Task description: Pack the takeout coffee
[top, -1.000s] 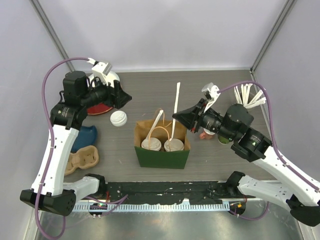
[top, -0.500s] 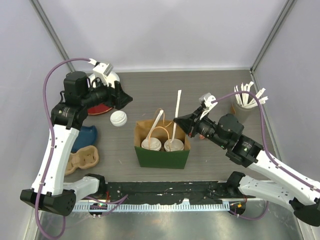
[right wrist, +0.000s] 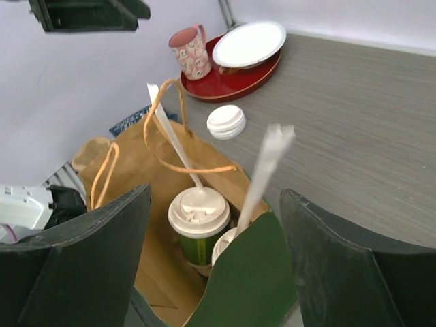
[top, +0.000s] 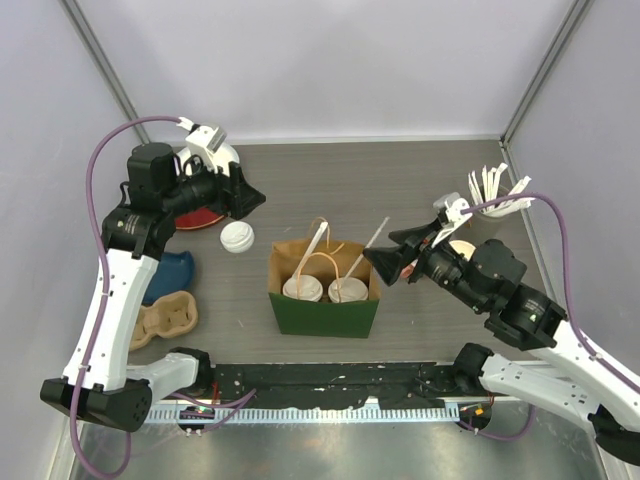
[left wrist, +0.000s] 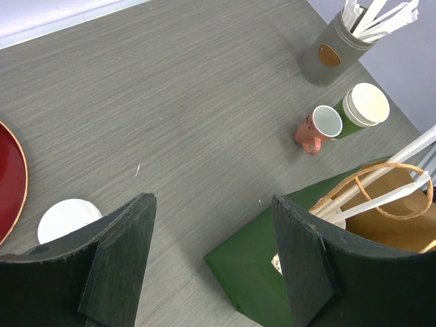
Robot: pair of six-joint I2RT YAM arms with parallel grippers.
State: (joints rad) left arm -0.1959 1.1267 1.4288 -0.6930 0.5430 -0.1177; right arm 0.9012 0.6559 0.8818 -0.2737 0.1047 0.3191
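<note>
Two lidded takeout coffee cups (top: 302, 289) (top: 347, 290) stand upright inside the green paper bag (top: 322, 314) at the table's middle. The right wrist view shows one cup (right wrist: 199, 216) whole, while the other cup (right wrist: 225, 246) is half hidden by the bag wall. A wrapped straw (right wrist: 262, 174) leans loose out of the bag between my right fingers without touching them. My right gripper (top: 372, 258) hangs open just right of the bag's rim. A second straw (top: 312, 247) rests in the bag. My left gripper (top: 255, 197) is open and empty, up and left of the bag (left wrist: 252, 272).
A loose white lid (top: 237, 237) lies left of the bag. A red plate (right wrist: 231, 75) with a white plate and a pink mug (right wrist: 191, 51) sits far left. A small pink mug (left wrist: 317, 128), a lidless green cup (left wrist: 364, 105) and a grey straw holder (left wrist: 334, 51) stand at the right.
My right gripper has opened and let go of the straw, which now leans to the right in the bag. The right arm has drawn back rightward. The left arm is still.
</note>
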